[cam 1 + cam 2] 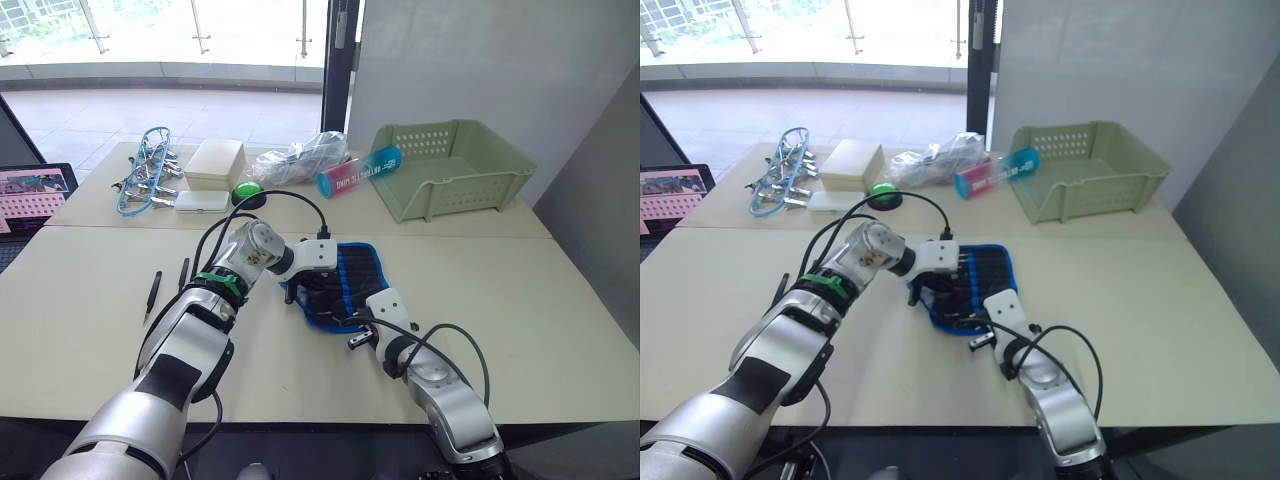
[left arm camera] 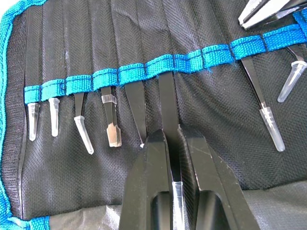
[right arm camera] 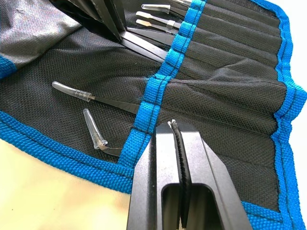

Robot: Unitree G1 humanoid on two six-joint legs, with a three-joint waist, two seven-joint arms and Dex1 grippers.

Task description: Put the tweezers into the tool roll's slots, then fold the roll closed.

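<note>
The tool roll [image 1: 345,280] lies open on the table, black with blue edging. Several tweezers sit in its slots [image 2: 144,72] under the blue band, their capped tips sticking out. My left gripper [image 2: 173,141] is shut on one tweezer [image 2: 168,98] whose upper part is in a slot. My right gripper [image 3: 178,127] is shut, its tips resting on the blue band [image 3: 156,86] near the roll's edge; whether it pinches fabric is unclear. Two more tweezers [image 1: 152,293] [image 1: 183,272] lie loose on the table to the left.
At the back stand a green basket [image 1: 450,170], a blue-and-pink tube [image 1: 358,170], a plastic bag [image 1: 300,157], a beige box [image 1: 215,162], a green button [image 1: 247,192] and a blue-and-metal clips bundle [image 1: 145,180]. A laptop [image 1: 30,195] sits far left.
</note>
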